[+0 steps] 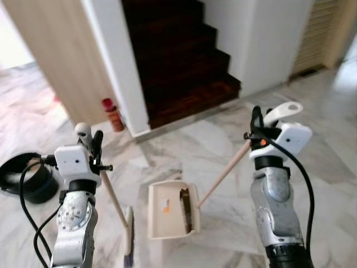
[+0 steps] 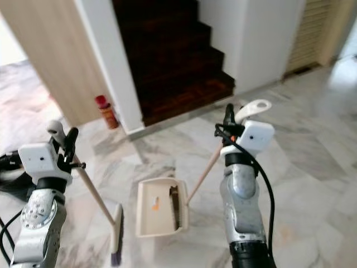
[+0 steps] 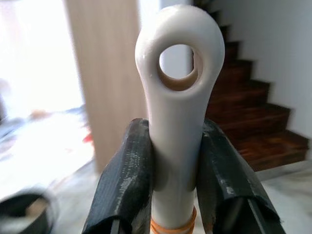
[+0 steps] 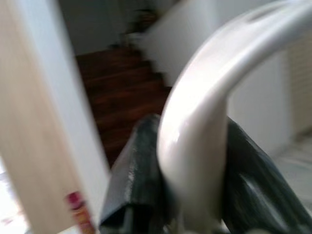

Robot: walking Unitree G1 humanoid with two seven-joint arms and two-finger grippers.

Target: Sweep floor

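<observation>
The broom slants from its white looped tip, pinched in the left gripper, down toward five o'clock, bristles on the marble floor. The right gripper clamps the dustpan handle, running toward seven o'clock.

floor looks like polished marble, grey-veined and pretty glossy; stairs are dark wood with a bit of sheen; broom handle end is smooth glossy white plastic, and the black fingers of the left tool squeezing it look rubbery and matt, kinda scuffed; dustpan is matt beige plastic on a pale wooden-looking stick; arms are brushed silver metal; door panel has light wood grain
</observation>
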